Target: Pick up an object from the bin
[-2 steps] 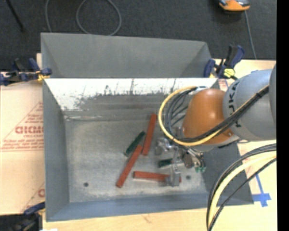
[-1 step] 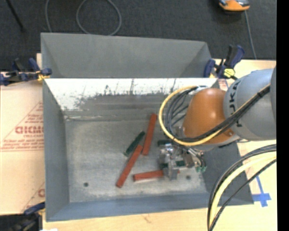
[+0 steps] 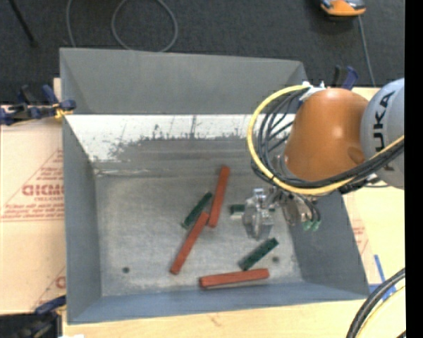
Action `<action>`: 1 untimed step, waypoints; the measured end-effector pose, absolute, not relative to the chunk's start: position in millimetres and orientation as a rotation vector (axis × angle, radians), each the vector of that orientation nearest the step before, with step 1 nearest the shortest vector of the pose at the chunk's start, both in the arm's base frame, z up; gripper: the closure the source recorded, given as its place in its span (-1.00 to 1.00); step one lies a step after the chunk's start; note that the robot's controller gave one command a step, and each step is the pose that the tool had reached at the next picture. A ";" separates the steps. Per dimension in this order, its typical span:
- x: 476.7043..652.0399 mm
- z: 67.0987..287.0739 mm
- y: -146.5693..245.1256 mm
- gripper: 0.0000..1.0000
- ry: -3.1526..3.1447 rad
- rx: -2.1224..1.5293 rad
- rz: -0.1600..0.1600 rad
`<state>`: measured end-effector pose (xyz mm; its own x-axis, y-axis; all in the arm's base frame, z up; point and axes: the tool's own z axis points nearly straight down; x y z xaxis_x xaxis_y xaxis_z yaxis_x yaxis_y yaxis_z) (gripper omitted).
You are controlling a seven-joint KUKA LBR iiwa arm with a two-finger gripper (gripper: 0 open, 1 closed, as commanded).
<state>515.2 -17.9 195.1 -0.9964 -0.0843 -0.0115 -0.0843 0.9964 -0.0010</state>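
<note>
A grey metal bin (image 3: 81,210) seen from above, with sloping walls and a flat, speckled floor. The robot arm (image 3: 385,129) reaches in from the right. Its wrist carries a rounded orange cover (image 3: 324,132), ringed by looped yellow and black cables (image 3: 263,138).

Below the cover, the metal pincer (image 3: 257,215) hangs low over the floor, right of the bin's centre. From this angle it is not possible to tell whether the pincer is apart or together.

The nearest thing to it is a small dark green piece (image 3: 236,208), just beside the pincer's left side; whether the two touch cannot be told. A dark green stick (image 3: 259,254) lies tilted on the floor near the pincer, on the side towards the front wall.

Further left, in the middle of the floor, three sticks lie together. A red-brown stick (image 3: 219,196) stands almost straight up the picture. A second dark green stick (image 3: 197,210) slants beside its lower end. A longer red-brown stick (image 3: 190,246) runs diagonally down to the left from that same spot.

Along the front wall a third red-brown stick (image 3: 234,279) lies nearly level, just below the tilted green one.
</note>
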 end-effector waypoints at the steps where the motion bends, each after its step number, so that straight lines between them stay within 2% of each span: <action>1: 513.7 190.7 -18.4 -1.00 3.135 -0.132 0.000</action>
